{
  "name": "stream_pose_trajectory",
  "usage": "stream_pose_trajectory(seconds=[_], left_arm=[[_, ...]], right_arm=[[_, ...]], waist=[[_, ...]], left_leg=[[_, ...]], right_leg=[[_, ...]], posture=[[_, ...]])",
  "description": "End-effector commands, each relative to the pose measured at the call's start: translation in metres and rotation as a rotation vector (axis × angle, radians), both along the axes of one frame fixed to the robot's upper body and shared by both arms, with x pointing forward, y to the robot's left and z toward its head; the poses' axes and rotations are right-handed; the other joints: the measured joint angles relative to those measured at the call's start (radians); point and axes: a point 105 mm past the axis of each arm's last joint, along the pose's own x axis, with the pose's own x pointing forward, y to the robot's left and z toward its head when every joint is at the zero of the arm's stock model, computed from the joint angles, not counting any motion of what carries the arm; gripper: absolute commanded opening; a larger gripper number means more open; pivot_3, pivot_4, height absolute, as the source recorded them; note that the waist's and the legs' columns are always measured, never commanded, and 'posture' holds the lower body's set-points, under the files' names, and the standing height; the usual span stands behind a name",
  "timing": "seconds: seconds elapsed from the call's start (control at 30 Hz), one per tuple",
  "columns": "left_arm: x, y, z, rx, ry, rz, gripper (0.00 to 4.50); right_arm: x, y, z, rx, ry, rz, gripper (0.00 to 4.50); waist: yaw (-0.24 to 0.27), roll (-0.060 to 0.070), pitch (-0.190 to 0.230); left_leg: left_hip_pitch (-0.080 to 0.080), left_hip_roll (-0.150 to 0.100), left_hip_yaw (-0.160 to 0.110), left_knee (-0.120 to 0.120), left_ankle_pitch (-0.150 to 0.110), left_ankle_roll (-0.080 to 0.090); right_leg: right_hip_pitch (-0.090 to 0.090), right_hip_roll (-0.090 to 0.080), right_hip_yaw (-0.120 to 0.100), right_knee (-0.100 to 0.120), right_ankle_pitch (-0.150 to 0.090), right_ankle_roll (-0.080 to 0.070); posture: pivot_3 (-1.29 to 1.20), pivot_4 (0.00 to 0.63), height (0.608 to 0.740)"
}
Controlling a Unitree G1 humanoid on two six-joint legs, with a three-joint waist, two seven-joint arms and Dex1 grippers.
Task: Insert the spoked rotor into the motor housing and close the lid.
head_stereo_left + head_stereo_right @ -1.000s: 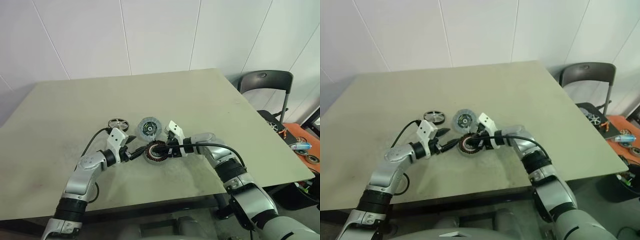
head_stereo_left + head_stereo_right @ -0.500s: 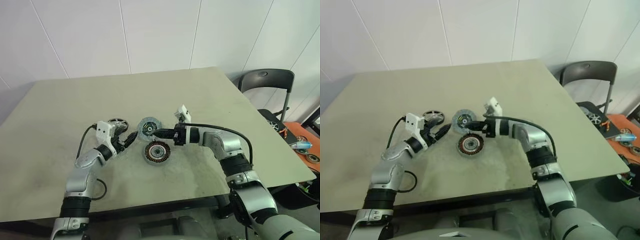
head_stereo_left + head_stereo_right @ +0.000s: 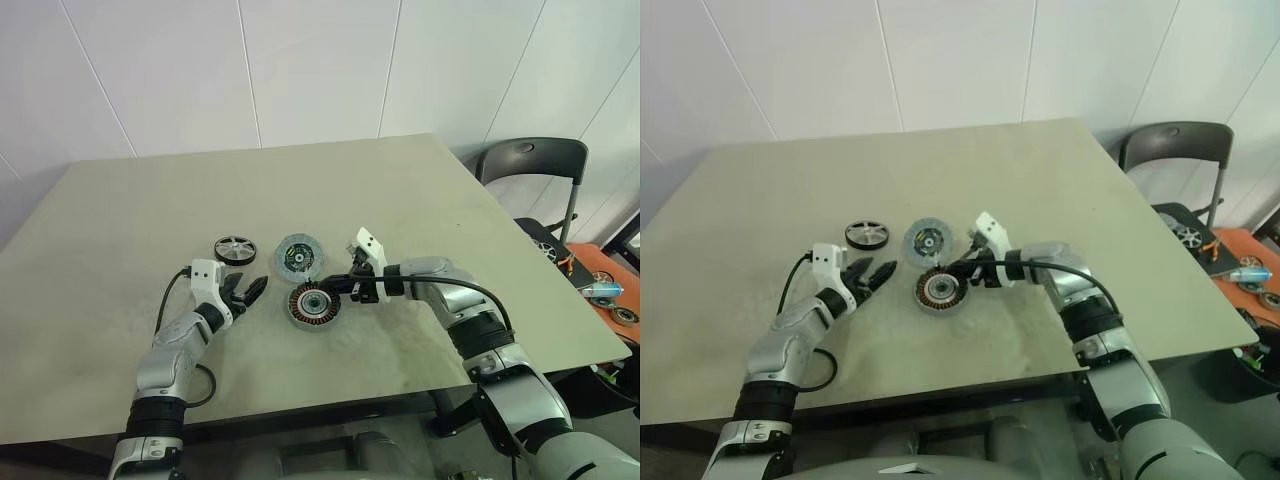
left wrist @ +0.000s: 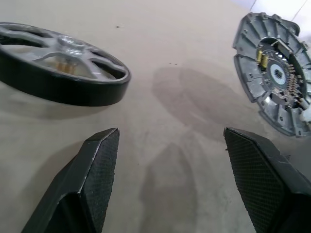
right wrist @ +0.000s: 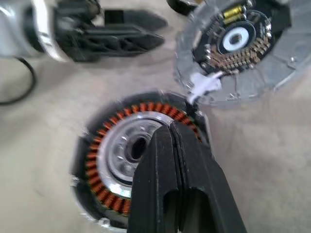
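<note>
Left to right: my left gripper [image 3: 248,290] hovers over the table [image 3: 120,220], fingers spread and empty. The spoked rotor [image 3: 235,249] lies flat just beyond it, slightly to its left, and is nearer this arm than the right one; I judge a short reach forward would straddle the rim. The lid [image 3: 299,256] lies to the rotor's right, the motor housing [image 3: 314,304] nearer me. My right gripper [image 3: 332,291] is clenched, empty, at the housing's right rim.
</note>
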Motion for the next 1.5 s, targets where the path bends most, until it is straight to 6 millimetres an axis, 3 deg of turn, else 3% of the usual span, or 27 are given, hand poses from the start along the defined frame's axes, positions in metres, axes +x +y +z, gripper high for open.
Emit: stream_pose_trajectory(seconds=[0.03,0.43,0.73,1.07,1.3,1.5], left_arm=[[-0.005,-0.016,0.037,-0.004,-0.17,-0.124,3.64],[-0.019,-0.014,0.041,0.096,-0.227,-0.272,3.64],[-0.019,-0.002,0.047,0.175,-0.236,-0.268,3.64],[-0.019,-0.014,0.061,0.174,-0.253,-0.297,3.64],[-0.019,-0.015,0.063,0.177,-0.248,-0.305,3.64],[-0.02,-0.016,0.06,0.18,-0.24,-0.307,3.64]], right_arm=[[0.001,0.011,0.012,0.021,-0.053,0.035,0.01],[-0.016,0.029,-0.007,-0.059,-0.046,0.134,0.01],[-0.004,0.013,-0.015,-0.114,-0.055,0.075,0.01],[-0.003,-0.011,-0.023,-0.107,0.016,0.045,0.01],[-0.001,-0.017,-0.029,-0.141,0.016,0.016,0.01],[0.011,-0.031,-0.021,-0.141,-0.01,-0.034,0.01]], waist=[[0.0,0.0,0.0],[0.0,0.0,0.0],[0.0,0.0,0.0],[0.006,0.0,0.0],[0.015,0.0,0.0],[0.025,0.0,0.0]], left_leg=[[0.0,0.0,0.0,0.0,0.0,0.0],[0.0,0.0,0.0,0.0,0.0,0.0],[0.002,0.0,0.0,0.002,0.0,0.0],[0.001,0.0,0.0,0.002,0.0,0.0],[0.002,0.0,0.0,0.004,0.0,0.0],[0.003,0.0,0.0,0.004,0.0,0.0]], right_leg=[[0.0,0.0,0.0,0.0,0.0,0.0],[0.0,0.0,0.0,0.0,0.0,0.0],[0.003,0.0,0.0,0.0,-0.002,-0.004],[0.003,-0.001,0.0,0.0,-0.001,-0.001],[0.004,-0.001,0.0,0.0,-0.002,-0.004],[0.005,-0.001,0.0,0.0,-0.002,-0.004]], posture=[[0.0,0.0,0.74],[0.0,0.0,0.74],[0.0,0.0,0.74],[0.0,0.0,0.74],[0.0,0.0,0.74],[0.0,0.0,0.74]])
